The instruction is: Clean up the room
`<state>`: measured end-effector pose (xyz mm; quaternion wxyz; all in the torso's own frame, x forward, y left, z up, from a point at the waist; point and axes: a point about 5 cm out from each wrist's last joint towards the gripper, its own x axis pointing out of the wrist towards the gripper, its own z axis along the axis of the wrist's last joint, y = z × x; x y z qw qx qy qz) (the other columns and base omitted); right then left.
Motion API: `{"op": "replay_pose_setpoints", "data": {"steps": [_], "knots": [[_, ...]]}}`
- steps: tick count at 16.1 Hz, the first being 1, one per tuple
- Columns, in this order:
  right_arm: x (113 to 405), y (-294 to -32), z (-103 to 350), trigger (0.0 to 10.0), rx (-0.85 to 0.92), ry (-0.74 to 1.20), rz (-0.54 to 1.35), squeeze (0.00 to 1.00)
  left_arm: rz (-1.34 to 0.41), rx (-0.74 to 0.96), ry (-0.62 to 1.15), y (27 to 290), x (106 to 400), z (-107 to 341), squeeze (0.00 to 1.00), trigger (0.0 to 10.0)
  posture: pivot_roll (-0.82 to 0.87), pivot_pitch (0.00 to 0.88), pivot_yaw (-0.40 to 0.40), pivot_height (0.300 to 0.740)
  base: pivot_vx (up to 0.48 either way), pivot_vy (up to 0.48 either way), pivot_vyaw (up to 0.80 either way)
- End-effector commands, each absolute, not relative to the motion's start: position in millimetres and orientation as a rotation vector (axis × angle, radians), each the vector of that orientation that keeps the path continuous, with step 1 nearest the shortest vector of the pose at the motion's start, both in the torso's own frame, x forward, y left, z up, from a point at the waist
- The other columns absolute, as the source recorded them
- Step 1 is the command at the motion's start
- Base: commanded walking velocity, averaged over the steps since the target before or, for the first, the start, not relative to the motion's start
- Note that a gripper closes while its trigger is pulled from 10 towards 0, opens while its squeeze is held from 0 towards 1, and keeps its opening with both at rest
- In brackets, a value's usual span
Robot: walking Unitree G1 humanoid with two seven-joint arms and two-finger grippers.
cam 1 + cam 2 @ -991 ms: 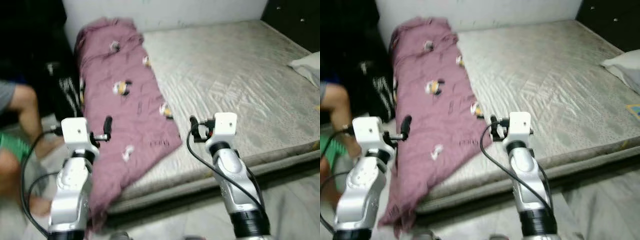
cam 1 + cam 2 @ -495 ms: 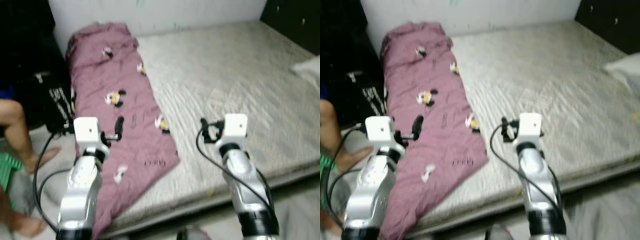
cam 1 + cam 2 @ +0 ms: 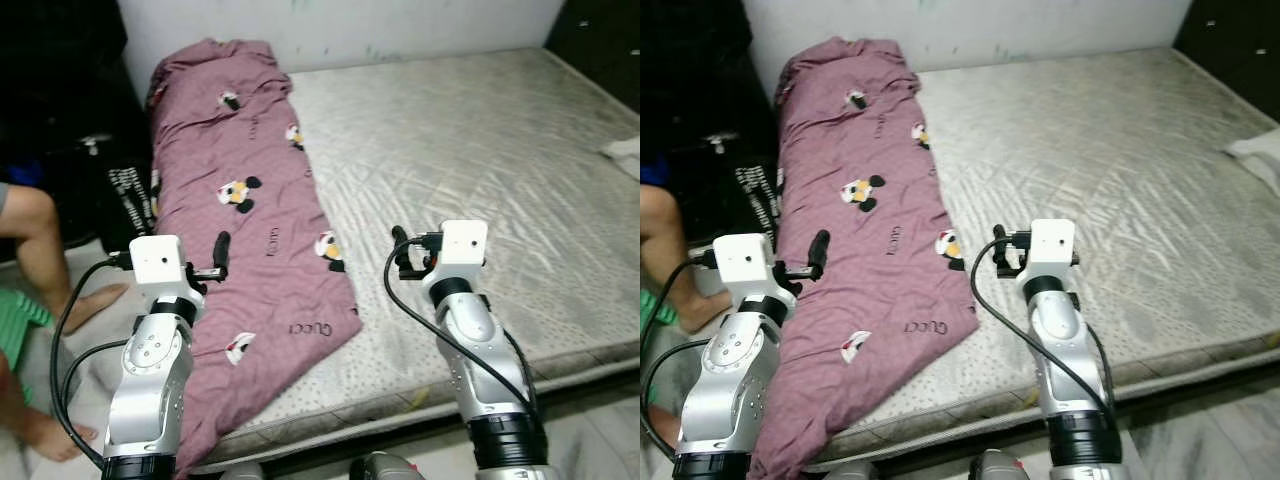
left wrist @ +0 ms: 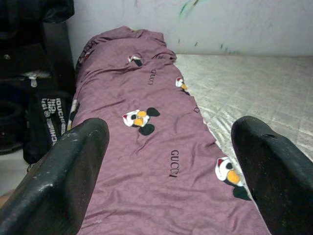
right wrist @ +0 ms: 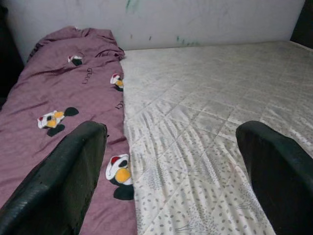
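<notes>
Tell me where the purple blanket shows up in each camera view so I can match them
Left eye: purple blanket along the mattress's left side.
Right eye: same, blanket left of centre.
Left wrist: blanket between the left tool's fingers.
Right wrist: blanket beside bare mattress.
Shared landmark: the mattress.
</notes>
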<state>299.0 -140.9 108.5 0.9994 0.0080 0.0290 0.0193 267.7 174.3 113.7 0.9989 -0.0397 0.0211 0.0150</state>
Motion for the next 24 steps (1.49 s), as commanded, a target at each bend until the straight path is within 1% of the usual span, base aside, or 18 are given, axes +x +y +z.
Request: {"op": "replay_pose_setpoints", "data": {"steps": [1,7,9,10,13,17,18,24], "knots": [[298.8,-139.4,107.2,10.0,0.014,0.068,0.043,0.0,0.042,-0.079,0.045,176.6,268.4,114.3,0.0,10.0,-0.05,0.056,0.024,0.74,0.0,0.0,0.0],[299.4,-137.6,106.6,10.0,0.005,0.073,0.052,0.0,0.042,-0.078,0.057,176.5,269.0,113.2,0.0,10.0,-0.05,0.069,0.017,0.735,0.0,0.0,0.0],[300.7,-135.9,106.8,10.0,0.006,0.074,0.054,0.0,0.041,-0.074,0.061,177.3,270.1,113.0,0.0,10.0,-0.05,0.09,0.025,0.716,0.0,0.0,0.0],[301.2,-135.4,107.5,10.0,0.009,0.069,0.057,0.0,0.041,-0.072,0.061,177.1,270.6,113.4,0.0,10.0,-0.05,0.079,0.026,0.706,0.0,0.0,0.0],[302.0,-134.9,106.4,10.0,0.019,0.072,0.059,0.0,0.064,-0.081,0.061,179.8,272.0,113.5,0.0,10.0,-0.05,0.081,0.029,0.671,0.0,0.0,0.0],[302.6,-135.5,107.1,10.0,0.016,0.071,0.063,0.0,0.056,-0.089,0.063,177.0,272.3,112.8,0.0,10.0,-0.06,0.08,0.024,0.631,0.0,0.0,0.0],[303.0,-135.4,107.1,10.0,0.011,0.069,0.065,0.0,0.059,-0.088,0.062,176.8,273.3,113.2,0.0,10.0,-0.06,0.079,0.023,0.612,0.0,0.0,0.0],[302.3,-137.1,105.9,10.0,0.004,0.075,0.066,0.0,0.106,-0.06,0.098,182.8,273.5,107.7,0.0,10.0,-0.07,0.069,0.015,0.612,0.0,0.0,0.0]]}}
